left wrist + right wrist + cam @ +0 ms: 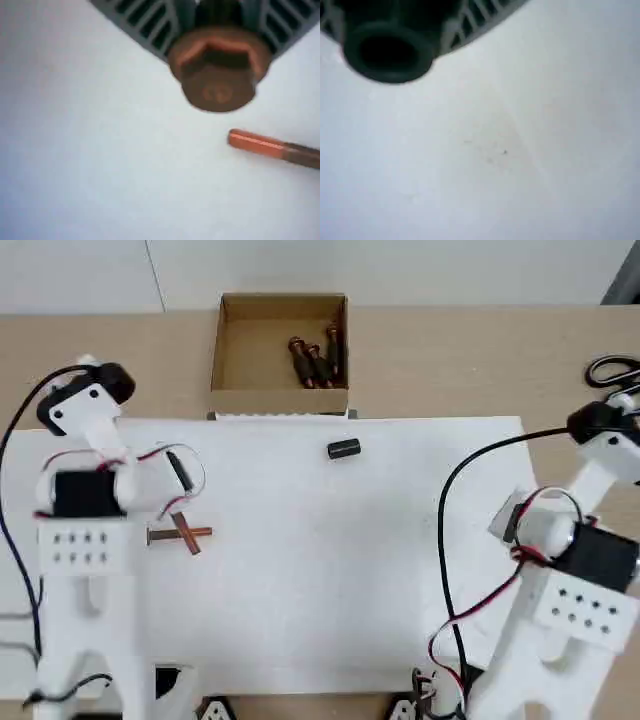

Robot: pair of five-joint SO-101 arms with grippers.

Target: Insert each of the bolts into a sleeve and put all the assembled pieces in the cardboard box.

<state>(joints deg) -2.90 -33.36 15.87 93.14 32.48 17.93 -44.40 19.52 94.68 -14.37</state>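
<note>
Now left jaws grip bolt (218,75), right jaws sleeve (388,52); loose bolt (272,147) beside, scissors (612,370) apart.

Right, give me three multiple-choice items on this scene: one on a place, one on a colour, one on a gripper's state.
1. Where does the loose sleeve lie?
A. on the white mat, near the cardboard box
B. inside that box
C. on the bare wood

2. What colour is the held bolt in the left gripper?
A. blue
B. copper
C. white

3. How is the right gripper?
A. open and empty
B. shut on a bolt
C. shut on a sleeve

Key: 1 A, the high view shows it on the mat just short of the box. 2 B, the left wrist view shows its copper head. 3 C, the held sleeve shows its open end in that grip.
</note>
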